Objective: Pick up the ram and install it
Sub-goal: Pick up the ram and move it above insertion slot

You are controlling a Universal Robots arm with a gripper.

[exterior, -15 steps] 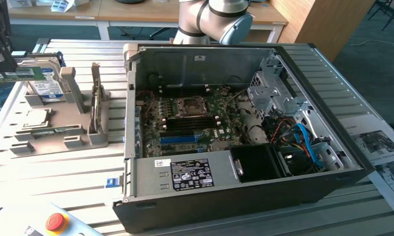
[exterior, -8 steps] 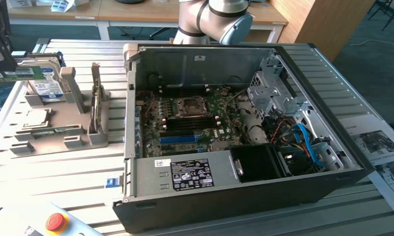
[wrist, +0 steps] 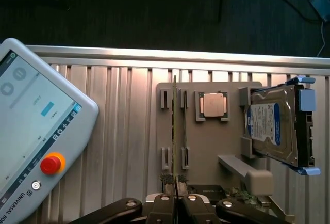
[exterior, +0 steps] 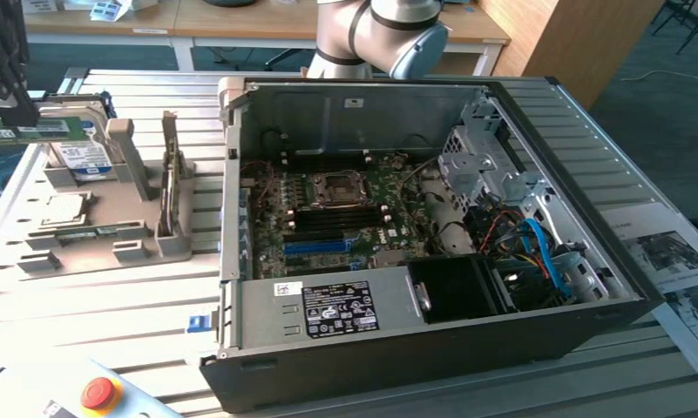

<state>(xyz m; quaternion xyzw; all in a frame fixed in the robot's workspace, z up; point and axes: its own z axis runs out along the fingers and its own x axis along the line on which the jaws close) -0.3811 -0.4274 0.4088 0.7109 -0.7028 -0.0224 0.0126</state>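
At the exterior view's far left, my gripper hangs well above the grey parts tray. It is shut on the ram, a thin green stick held level above the tray. In the wrist view the ram shows edge-on as a narrow line running out from my shut gripper, over the tray's bracketed holder. The open computer case lies to the exterior view's right of the tray, with its motherboard and blue slots exposed.
On the tray are a hard drive in a blue-ended cradle, a processor chip and an upright card. A teach pendant with a red stop button lies on the ribbed table. Paper sheets lie beside the case.
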